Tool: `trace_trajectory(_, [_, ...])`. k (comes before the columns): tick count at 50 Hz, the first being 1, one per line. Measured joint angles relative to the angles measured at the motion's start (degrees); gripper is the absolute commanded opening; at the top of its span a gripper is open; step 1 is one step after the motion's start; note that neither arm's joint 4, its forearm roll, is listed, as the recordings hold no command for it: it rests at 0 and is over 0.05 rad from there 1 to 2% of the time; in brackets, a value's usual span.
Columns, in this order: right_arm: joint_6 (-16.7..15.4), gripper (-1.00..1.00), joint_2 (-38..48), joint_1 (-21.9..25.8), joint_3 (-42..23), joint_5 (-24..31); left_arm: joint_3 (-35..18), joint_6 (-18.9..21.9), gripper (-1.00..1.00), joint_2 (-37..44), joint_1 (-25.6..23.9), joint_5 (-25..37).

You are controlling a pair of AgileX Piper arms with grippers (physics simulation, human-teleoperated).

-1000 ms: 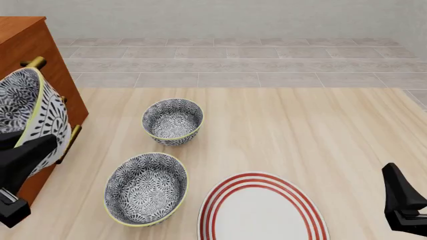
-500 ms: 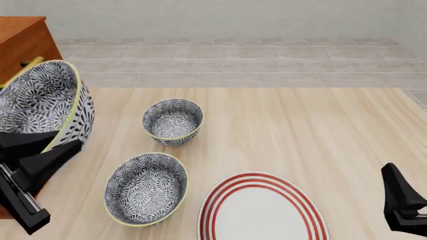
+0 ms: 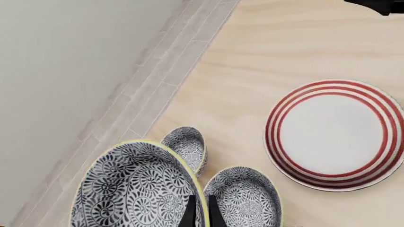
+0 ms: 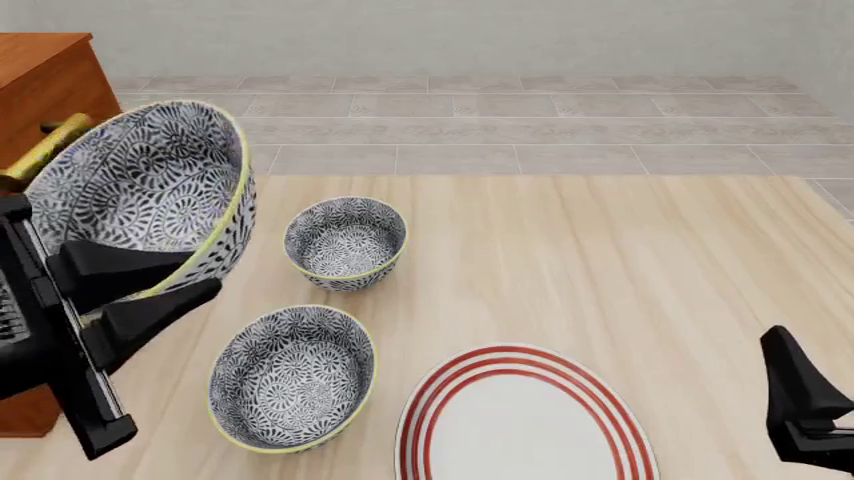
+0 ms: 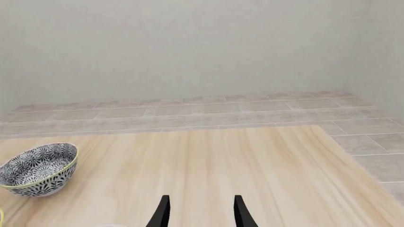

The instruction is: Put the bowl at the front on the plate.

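Pale wood table (image 4: 601, 270), grey tiled floor (image 4: 467, 130), plain wall (image 5: 189, 47)

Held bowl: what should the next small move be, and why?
Probably carry the bowl rightward at its present height, toward the plate. The left gripper pinches its rim and holds it in the air over the left of the table. Another bowl sits between it and the bare plate.

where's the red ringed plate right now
In the front view the plate lies on the table at the near edge, right of the nearest bowl.
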Motion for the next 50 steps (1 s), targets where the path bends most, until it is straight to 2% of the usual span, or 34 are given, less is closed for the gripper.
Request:
trace_trajectory(22, [-0.36,1.0,-0.37,0.15,0.03,0.31,-9.84,-1.27,-1.0,10.07,-13.05,6.14])
trace_trajectory(35, [-0.36,1.0,-0.4,0.17,-0.01,0.34,-11.74,-1.53,-1.0,15.12,-20.19,5.69])
trace_trajectory(50, [-0.21,1.0,-0.33,-0.05,-0.01,0.22,-11.93,-2.21,-1.0,21.55,-27.51,2.2])
